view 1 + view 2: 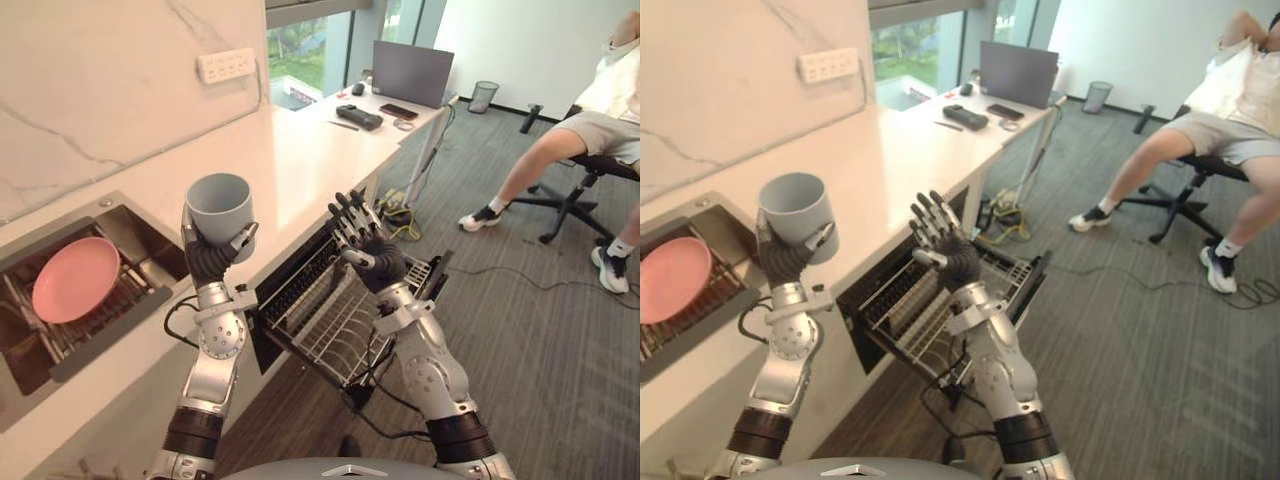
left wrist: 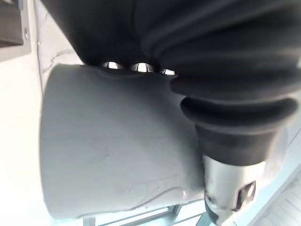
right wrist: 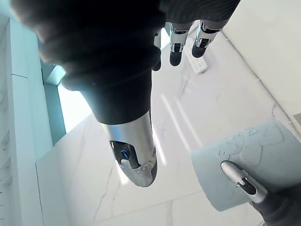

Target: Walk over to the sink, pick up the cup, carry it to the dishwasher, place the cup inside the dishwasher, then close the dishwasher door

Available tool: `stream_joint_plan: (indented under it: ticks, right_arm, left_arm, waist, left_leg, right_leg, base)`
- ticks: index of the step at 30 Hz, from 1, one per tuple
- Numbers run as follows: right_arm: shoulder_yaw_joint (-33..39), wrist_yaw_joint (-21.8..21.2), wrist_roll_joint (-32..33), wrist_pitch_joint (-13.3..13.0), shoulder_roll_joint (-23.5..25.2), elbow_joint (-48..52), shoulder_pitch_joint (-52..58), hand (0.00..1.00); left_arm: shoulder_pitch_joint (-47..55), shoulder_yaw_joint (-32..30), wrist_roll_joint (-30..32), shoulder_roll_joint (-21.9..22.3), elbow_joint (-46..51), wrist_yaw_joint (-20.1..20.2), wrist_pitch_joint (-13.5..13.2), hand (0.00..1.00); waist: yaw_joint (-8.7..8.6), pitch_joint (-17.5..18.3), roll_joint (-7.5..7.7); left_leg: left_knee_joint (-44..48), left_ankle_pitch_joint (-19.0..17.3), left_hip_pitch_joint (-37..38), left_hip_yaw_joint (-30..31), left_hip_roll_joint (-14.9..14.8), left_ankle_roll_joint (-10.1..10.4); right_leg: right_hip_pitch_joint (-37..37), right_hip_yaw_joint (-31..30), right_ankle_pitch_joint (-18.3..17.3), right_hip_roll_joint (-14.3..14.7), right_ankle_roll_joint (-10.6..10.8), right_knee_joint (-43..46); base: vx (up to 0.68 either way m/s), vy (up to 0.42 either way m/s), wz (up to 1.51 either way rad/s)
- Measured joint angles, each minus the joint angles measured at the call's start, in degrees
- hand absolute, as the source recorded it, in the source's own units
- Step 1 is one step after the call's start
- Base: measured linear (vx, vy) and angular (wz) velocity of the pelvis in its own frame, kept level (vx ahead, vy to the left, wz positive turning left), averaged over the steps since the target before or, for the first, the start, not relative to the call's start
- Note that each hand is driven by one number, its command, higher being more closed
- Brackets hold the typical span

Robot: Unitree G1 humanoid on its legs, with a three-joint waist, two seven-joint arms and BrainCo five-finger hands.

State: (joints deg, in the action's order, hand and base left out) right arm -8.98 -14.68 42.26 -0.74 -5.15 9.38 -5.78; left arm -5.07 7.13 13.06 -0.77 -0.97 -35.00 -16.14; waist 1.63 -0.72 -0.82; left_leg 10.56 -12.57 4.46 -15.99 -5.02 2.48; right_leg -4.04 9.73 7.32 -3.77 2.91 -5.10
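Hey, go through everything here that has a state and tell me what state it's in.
cup: upright, held aloft
left hand: shut on the cup
right hand: open, holding nothing
dishwasher rack: pulled out, looks empty
pink plate: lying in the sink
laptop: lid open

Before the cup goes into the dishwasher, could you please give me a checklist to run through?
1. Cup held in left robot hand: ok.
2. Cup upright: ok.
3. Cup above rack: not ok, held to its left.
4. Rack pulled out, looks empty: ok.
5. Right robot hand open and free: ok.
6. Person seated apart from rack: ok.
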Motion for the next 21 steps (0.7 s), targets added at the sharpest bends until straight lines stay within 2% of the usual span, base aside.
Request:
stream_joint_plan:
  ticks: [1, 2, 3, 4, 6, 9, 13, 21]
  right_arm:
    - [0.1, 1.15, -0.04, 0.13, -0.15, -0.01, -0.59, 0.0]
    - [0.14, 1.46, -0.05, 0.34, 0.08, 0.0, -0.83, 0.0]
    - [-0.05, 1.51, -0.39, 1.14, 0.21, -0.07, -1.47, 0.0]
    - [-0.31, 1.46, -1.05, 1.53, 0.09, -0.06, -2.38, 0.0]
    - [-1.09, 1.49, -1.41, 2.23, 0.01, -0.1, -3.69, 0.0]
    - [-2.19, 1.57, -2.23, 2.86, 0.03, -0.06, -4.73, 0.0]
    - [-4.48, 4.02, -3.21, 5.53, 0.21, 0.06, -8.31, 0.0]
    - [-8.22, 7.52, -4.88, 10.96, 1.86, 0.77, -10.62, 0.0]
  left_arm:
    - [-0.05, 0.02, 2.17, 0.24, 0.05, -1.02, 0.9, 1.0]
    - [-0.09, 0.02, 3.44, 0.07, 0.19, -1.54, 1.43, 1.0]
    - [0.0, 0.27, 5.61, -0.39, 0.2, -2.6, 2.43, 1.0]
    - [0.1, 0.25, 6.93, -0.25, 0.23, -3.73, 3.41, 1.0]
    - [-0.01, 0.23, 8.7, -0.24, 0.28, -4.61, 4.84, 1.0]
    - [-0.46, 0.75, 10.59, 0.11, 0.28, -4.57, 6.5, 1.0]
    - [-2.33, 2.68, 12.37, 0.13, 0.28, -4.53, 7.81, 1.0]
    - [-2.65, 6.04, 13.05, 0.3, 0.33, -4.12, 9.49, 1.0]
  waist:
    - [-0.08, -0.33, -1.01]
    - [-0.22, -0.01, 0.13]
    - [0.05, -0.03, 0.86]
    - [0.66, -0.08, 0.56]
    - [0.78, -0.48, -0.11]
    - [1.16, -0.92, -0.08]
    - [1.34, -1.67, 1.1]
    - [1.9, -1.78, 1.15]
  left_leg:
    - [-0.88, 0.59, -0.34, 0.58, -0.39, -0.52]
    - [-1.15, 0.89, -0.28, 1.17, 0.17, -0.35]
    - [-1.39, 1.21, 0.02, 2.36, 1.61, -0.04]
    - [-1.08, 1.97, -0.55, 3.02, 1.86, -0.06]
    - [-0.64, 2.24, -1.57, 3.58, 2.02, -0.11]
    - [-0.69, 2.04, -1.43, 5.23, 2.03, -0.16]
    - [-0.18, 1.88, -1.63, 5.23, 2.14, -0.39]
    - [0.36, 1.92, -2.81, 6.75, 2.03, -0.26]
  right_leg:
    - [-0.21, 1.43, 0.0, -0.21, -1.02, 1.55]
    - [-0.08, 1.99, 0.19, -0.54, -1.29, 2.78]
    - [0.04, 2.13, 2.24, -1.17, -0.38, 2.53]
    - [0.16, 2.0, 3.36, -1.0, -0.68, 1.32]
    - [-0.09, 2.07, 4.41, -1.0, -0.74, 0.38]
    - [0.03, 2.08, 4.35, -0.81, -0.77, 0.02]
    - [0.03, 2.12, 4.03, -0.99, -1.04, -0.01]
    - [-0.11, 3.72, 3.52, -1.12, -1.47, -0.01]
  base:
    - [-0.06, 0.015, 0.19]
    - [0.03, 0.0, 0.27]
    - [0.06, 0.005, 0.16]
    - [0.06, 0.003, 0.08]
    - [0.02, 0.001, 0.0]
    - [0.0, 0.012, -0.03]
    - [-0.03, 0.028, -0.01]
    - [-0.01, 0.012, 0.1]
